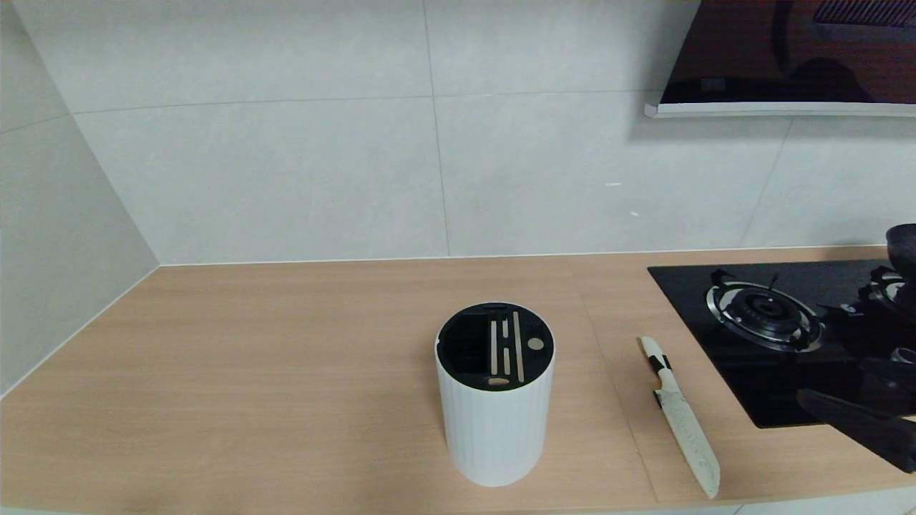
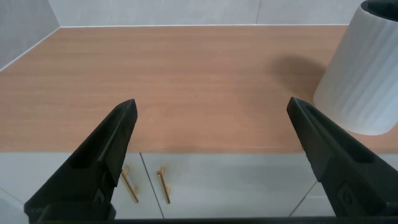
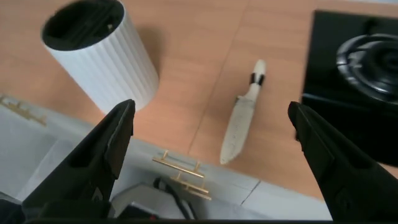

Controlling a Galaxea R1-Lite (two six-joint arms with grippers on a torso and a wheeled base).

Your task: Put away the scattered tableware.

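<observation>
A white ribbed knife holder (image 1: 495,400) with a black slotted top stands upright on the wooden counter (image 1: 286,372), near its front edge. A cream-coloured knife (image 1: 680,415) lies flat to the right of it, handle toward the wall, blade tip at the counter's front edge. My right gripper (image 3: 210,106) hovers open above the front edge, to the right of the knife (image 3: 242,118), with the holder (image 3: 102,56) off to one side. One of its dark fingers (image 1: 855,422) shows in front of the hob. My left gripper (image 2: 211,102) is open and holds nothing, level with the counter's front edge, left of the holder (image 2: 364,74).
A black gas hob (image 1: 773,322) with burners fills the counter's right end, close to the knife. A range hood (image 1: 787,57) hangs above it. Tiled walls close the back and left. Cabinet doors with brass handles (image 2: 146,183) sit below the counter edge.
</observation>
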